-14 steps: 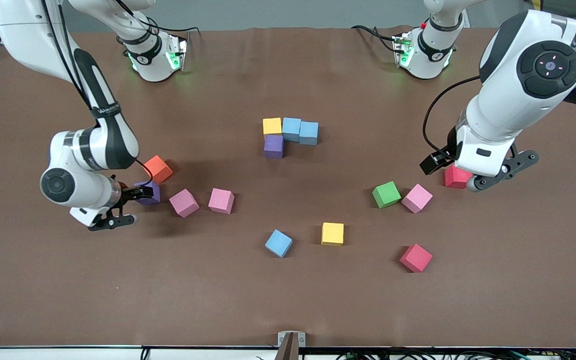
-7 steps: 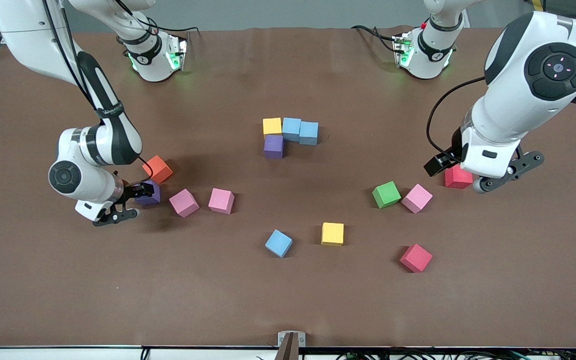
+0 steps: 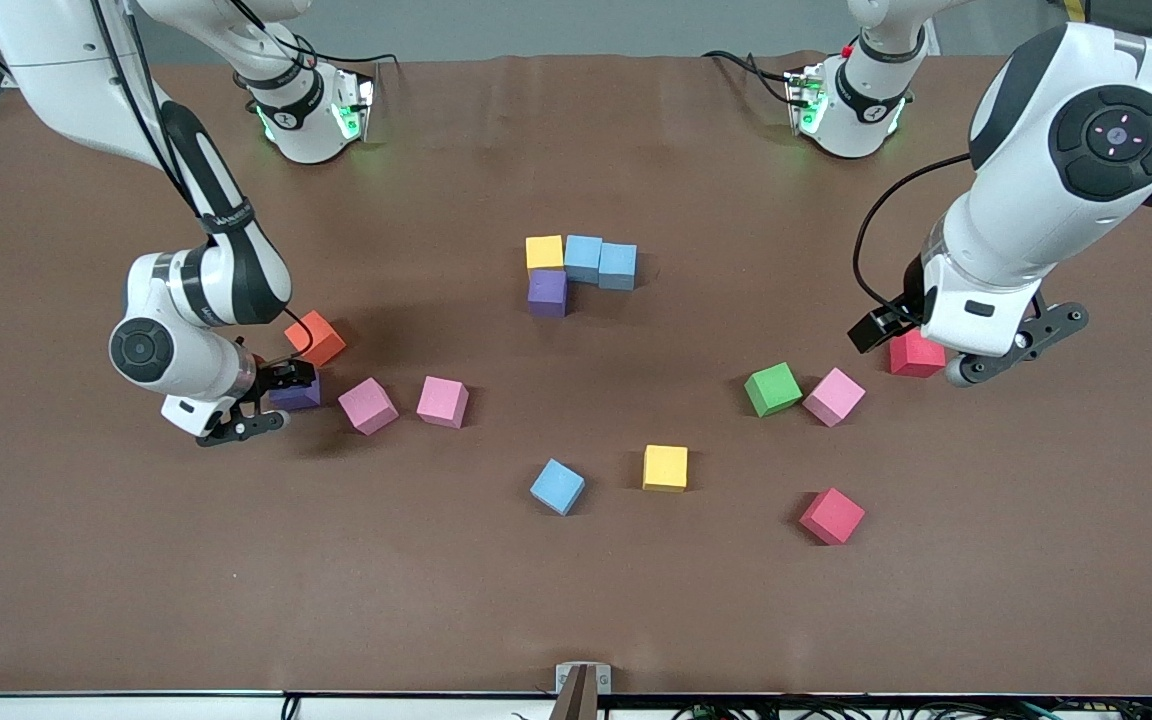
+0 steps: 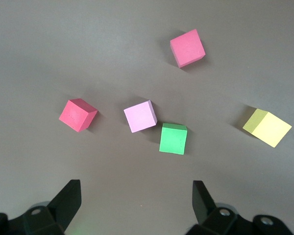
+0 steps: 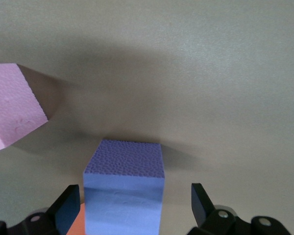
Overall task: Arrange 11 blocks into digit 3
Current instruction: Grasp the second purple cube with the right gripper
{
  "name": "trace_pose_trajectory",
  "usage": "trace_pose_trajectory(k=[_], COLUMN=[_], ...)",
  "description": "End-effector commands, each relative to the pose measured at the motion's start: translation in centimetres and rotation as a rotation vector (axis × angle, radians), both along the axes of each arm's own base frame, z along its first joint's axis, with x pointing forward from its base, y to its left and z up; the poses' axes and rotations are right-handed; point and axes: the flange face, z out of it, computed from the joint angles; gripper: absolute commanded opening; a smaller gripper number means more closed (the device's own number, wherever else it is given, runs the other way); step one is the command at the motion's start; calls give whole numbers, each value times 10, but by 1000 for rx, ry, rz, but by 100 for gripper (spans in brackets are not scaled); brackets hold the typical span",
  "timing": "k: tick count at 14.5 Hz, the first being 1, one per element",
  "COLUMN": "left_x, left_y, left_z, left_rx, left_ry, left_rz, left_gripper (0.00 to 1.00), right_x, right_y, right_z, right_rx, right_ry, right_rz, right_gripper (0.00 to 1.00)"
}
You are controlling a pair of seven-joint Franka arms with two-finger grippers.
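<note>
Four blocks stand joined mid-table: yellow, two light blue, purple. My right gripper is low and open around a loose purple block, with a gap at each finger. An orange block touches that purple one and two pink blocks lie beside it. My left gripper hangs open and empty over the table by a red block. Green, pink, red, yellow and light blue blocks lie loose.
The brown table has bare room along the edge nearest the front camera. Both arm bases stand at the edge farthest from it. A small metal clamp sits at the near edge.
My right gripper has slid toward the loose purple block, which now sits between its fingers. The left arm shifted slightly toward its own end of the table, then held still.
</note>
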Motion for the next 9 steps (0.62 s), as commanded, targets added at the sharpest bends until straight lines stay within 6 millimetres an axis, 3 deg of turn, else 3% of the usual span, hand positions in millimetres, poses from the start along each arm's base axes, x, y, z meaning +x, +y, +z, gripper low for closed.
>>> trace_pose_trajectory(k=[1, 9], left_x=[2, 1], left_y=[2, 6], left_z=[6, 9], left_rx=[-1, 1], left_ry=[-12, -8], left_rz=[-11, -29], left_gripper=[100, 100], right_x=[-9, -10], right_y=[2, 4], right_z=[2, -12], right_rx=[6, 7], right_ry=[-9, -4], right_rz=[17, 20], right_gripper=[100, 82])
